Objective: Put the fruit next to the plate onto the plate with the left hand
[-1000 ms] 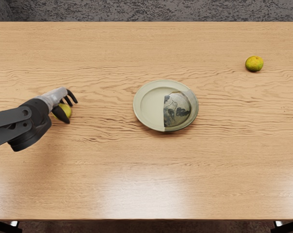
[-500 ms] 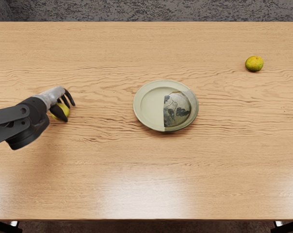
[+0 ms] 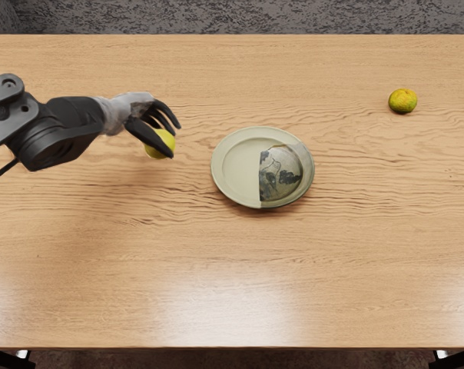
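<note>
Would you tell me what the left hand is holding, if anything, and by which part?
The left hand holds the small yellow-green fruit, gripped over its top and left side, to the left of the plate.

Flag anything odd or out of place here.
The plate looks odd: a grey patterned dome covers only its right half, cut off along a straight line. Otherwise nothing is spilled; the left hand grips a fruit.

Fruit: two; plate: one; hand: one.
</note>
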Tool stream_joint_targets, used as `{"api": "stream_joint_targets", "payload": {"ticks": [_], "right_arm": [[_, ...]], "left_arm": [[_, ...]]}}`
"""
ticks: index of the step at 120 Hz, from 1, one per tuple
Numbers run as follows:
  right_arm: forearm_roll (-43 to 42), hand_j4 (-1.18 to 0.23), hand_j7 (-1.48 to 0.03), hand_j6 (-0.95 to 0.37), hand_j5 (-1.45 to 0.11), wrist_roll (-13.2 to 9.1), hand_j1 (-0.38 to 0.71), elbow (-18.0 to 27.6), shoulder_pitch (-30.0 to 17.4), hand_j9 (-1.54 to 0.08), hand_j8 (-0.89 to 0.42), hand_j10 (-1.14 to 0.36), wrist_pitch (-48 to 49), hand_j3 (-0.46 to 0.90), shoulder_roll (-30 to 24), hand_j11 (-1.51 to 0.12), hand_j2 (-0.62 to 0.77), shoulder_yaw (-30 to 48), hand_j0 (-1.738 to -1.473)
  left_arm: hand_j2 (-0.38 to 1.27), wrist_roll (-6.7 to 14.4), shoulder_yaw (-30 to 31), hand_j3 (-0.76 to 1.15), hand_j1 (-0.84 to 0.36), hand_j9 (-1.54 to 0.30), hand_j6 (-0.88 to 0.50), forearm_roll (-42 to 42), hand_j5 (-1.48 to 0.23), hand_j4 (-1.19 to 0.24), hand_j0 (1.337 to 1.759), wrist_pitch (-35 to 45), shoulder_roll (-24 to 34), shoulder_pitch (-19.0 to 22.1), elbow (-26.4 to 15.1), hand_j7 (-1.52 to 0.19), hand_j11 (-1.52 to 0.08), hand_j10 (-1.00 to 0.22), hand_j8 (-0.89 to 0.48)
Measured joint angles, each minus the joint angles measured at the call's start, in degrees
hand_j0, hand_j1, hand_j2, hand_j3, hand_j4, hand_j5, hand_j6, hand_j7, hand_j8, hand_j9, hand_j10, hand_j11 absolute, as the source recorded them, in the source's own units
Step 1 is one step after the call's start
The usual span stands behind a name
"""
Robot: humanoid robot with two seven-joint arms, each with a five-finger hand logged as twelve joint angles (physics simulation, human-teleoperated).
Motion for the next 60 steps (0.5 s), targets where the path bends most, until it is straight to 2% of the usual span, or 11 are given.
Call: {"api": "stream_joint_targets", "payload": {"ticks": [10, 14, 34, 38, 60], "right_arm": [[0.0, -0.01, -0.02, -0.01, -0.02, 0.0, -0.33, 0.0, 0.0, -0.02, -0.01, -0.01, 0.0, 0.0, 0.0, -0.02, 0.0, 0.0, -1.658], [0.0, -0.01, -0.02, -0.01, -0.02, 0.0, -0.33, 0.0, 0.0, -0.02, -0.01, -0.01, 0.0, 0.0, 0.0, -0.02, 0.0, 0.0, -1.658], [0.0, -0.01, -0.02, -0.01, -0.02, 0.0, -0.33, 0.0, 0.0, -0.02, -0.01, -0.01, 0.0, 0.0, 0.0, -0.02, 0.0, 0.0, -1.658], [0.0, -0.01, -0.02, -0.01, -0.02, 0.0, -0.33, 0.0, 0.0, -0.02, -0.01, -0.01, 0.0, 0.0, 0.0, -0.02, 0.0, 0.0, -1.658], [0.0, -0.01, -0.02, -0.01, -0.02, 0.0, -0.33, 0.0, 0.0, -0.02, -0.01, -0.01, 0.0, 0.0, 0.0, -0.02, 0.0, 0.0, -1.658]], "left_arm": [[0.37, 0.0, -2.5, 0.0, -0.3, -0.91, -0.59, -0.8, -0.93, -0.66, 1.656, -0.8, -2.4, -0.5, 0.0, -0.92, -0.9, -0.52, -0.41], [0.34, 0.0, -3.3, 0.0, -0.31, -0.91, -0.6, -0.9, -0.93, -0.67, 1.655, -1.0, -3.7, -0.9, 0.0, -0.92, -0.9, -0.51, -0.42], [0.45, 0.0, -4.9, 0.0, -0.35, -0.91, -0.63, -1.3, -0.93, -0.66, 1.657, -1.3, -8.2, -1.1, 0.0, -0.93, -0.9, -0.49, -0.4], [0.41, 0.0, -4.9, 0.0, -0.34, -0.9, -0.64, -1.2, -0.92, -0.67, 1.657, -1.3, -9.0, -0.9, 0.1, -0.92, -0.9, -0.49, -0.41], [0.44, 0.0, -3.6, 0.0, -0.34, -0.92, -0.64, -1.0, -0.93, -0.67, 1.657, -1.3, -14.5, -0.5, 4.5, -0.93, -0.9, -0.48, -0.4]]}}
